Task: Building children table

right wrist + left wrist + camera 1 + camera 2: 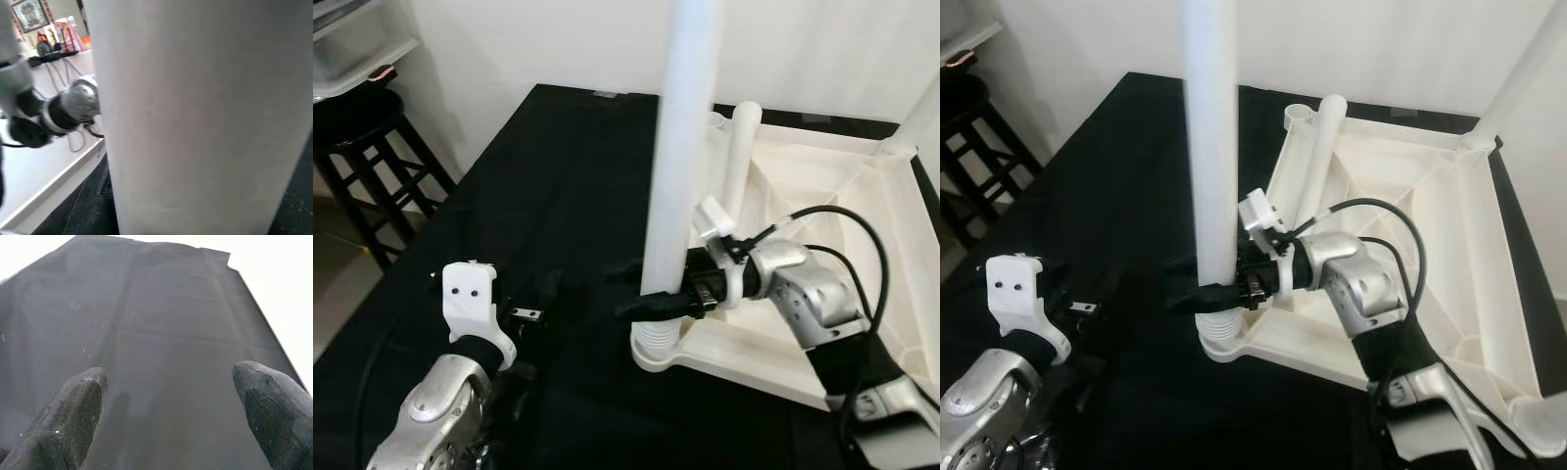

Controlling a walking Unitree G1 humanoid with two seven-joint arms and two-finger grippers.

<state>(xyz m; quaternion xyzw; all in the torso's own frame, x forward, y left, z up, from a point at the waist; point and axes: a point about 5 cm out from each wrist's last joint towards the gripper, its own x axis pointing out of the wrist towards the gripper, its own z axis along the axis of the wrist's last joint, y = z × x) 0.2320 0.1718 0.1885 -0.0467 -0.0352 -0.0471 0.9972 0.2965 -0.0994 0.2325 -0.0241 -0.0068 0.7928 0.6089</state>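
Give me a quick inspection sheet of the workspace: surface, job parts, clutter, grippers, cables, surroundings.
Surface: black cloth covering the work surface.
Job's things: white tabletop lying upside down; near leg upright in its corner socket; two more legs stand in the right-hand corners; another lies loose on the tabletop.
Clutter: nothing seen.
Grippers: right gripper shut on the near leg just above its threaded base; left gripper open above bare cloth, apart from the parts.
Cables: black cable looping over the right arm.
Surroundings: black stool, white wall.

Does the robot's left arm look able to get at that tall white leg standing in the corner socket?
Probably yes: only bare black cloth lies between the open left end effector and the upright white plastic table leg, though the right end effector already clamps its base.
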